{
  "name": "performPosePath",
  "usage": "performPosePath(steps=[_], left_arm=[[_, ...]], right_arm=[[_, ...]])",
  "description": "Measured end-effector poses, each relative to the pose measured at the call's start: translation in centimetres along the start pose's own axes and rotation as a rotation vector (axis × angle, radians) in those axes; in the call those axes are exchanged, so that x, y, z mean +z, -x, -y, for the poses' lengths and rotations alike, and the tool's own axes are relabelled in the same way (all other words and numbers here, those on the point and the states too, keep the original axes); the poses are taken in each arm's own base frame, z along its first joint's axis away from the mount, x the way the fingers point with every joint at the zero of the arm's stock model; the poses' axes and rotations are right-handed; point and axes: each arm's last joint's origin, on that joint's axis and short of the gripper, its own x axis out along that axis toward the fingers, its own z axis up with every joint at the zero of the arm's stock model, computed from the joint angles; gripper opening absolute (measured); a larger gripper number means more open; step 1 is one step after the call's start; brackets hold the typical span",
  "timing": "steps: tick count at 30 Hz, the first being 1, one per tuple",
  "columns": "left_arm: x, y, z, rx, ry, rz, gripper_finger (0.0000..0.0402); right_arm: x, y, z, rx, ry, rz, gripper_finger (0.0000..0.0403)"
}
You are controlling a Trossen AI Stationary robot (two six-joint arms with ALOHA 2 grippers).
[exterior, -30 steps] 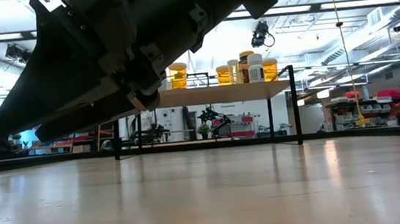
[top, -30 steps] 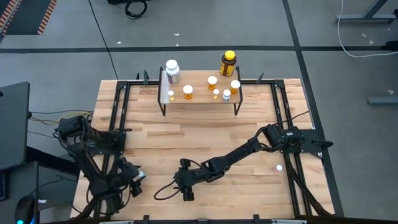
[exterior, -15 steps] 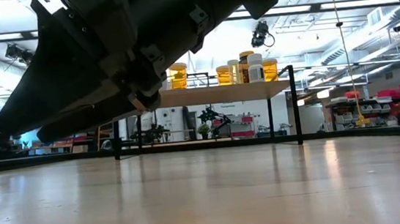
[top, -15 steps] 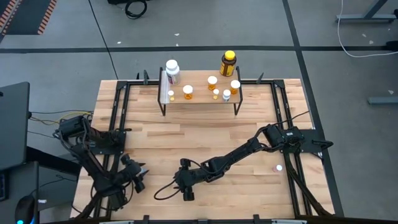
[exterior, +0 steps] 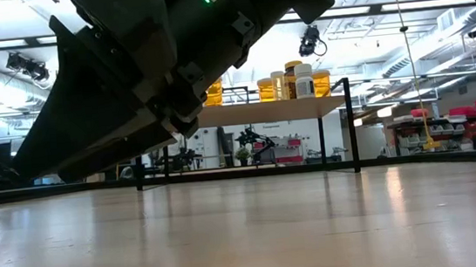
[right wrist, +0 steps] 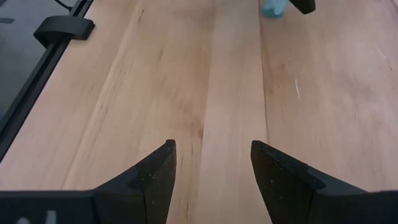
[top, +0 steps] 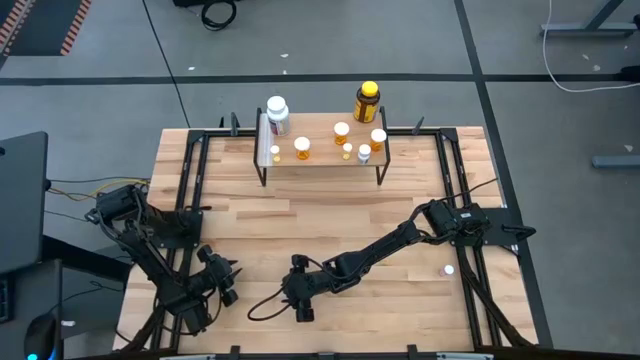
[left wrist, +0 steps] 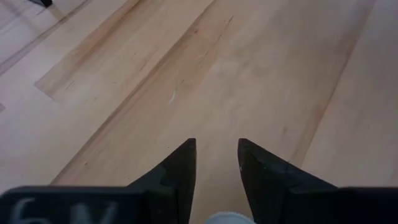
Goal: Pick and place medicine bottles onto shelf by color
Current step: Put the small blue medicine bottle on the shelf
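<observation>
The shelf point(top: 320, 160) stands at the table's far middle and carries several medicine bottles: a larger white one point(top: 277, 113), a dark amber one with a yellow cap point(top: 367, 102) and small orange ones point(top: 302, 149). One small white bottle point(top: 448, 269) stands alone near the right edge. My left gripper point(top: 231, 283) is low over the near left of the table, closing on another small white bottle point(left wrist: 224, 218). My right gripper point(top: 293, 292) hangs open over the near middle, its fingers point(right wrist: 158, 165) bare. My left gripper has the small white bottle between its two fingers, far back toward their roots; only a rounded whitish bit point(left wrist: 224, 218) shows there. The fingers slant down toward the tabletop. In the right wrist view the pale bottle point(right wrist: 273, 7) sits beside one dark finger point(right wrist: 305, 5).
Black rails point(top: 190, 190) run along the table's left and right sides and far edge. A black cable loop point(top: 262, 306) lies beside my right gripper. Bare wood stretches between the shelf and both grippers.
My left gripper has shifted a little toward the table's middle. The small white bottle that showed at its fingertips is now covered by the gripper in the high view.
</observation>
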Motion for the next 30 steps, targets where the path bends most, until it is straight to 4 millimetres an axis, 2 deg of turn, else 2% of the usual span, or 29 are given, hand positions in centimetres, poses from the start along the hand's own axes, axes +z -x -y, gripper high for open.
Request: performPosePath(steps=[9, 15, 21, 30], left_arm=[[0.1, -0.1, 0.0, 0.004, -0.014, 0.001, 0.0089], [0.9, -0.6, -0.1, 0.025, -0.015, 0.037, 0.0083], [2.1, -1.0, -0.2, 0.042, -0.028, 0.034, 0.0089], [4.7, -1.8, -0.6, 0.078, -0.033, 0.089, 0.008]], right_arm=[[0.6, 0.7, 0.0, -0.001, -0.002, 0.009, 0.0213], [1.3, 1.8, 0.1, -0.047, 0.0, -0.006, 0.0213], [2.6, 3.9, 0.3, -0.102, -0.006, -0.015, 0.0213], [3.8, 7.7, -0.6, -0.194, -0.002, -0.04, 0.0213]])
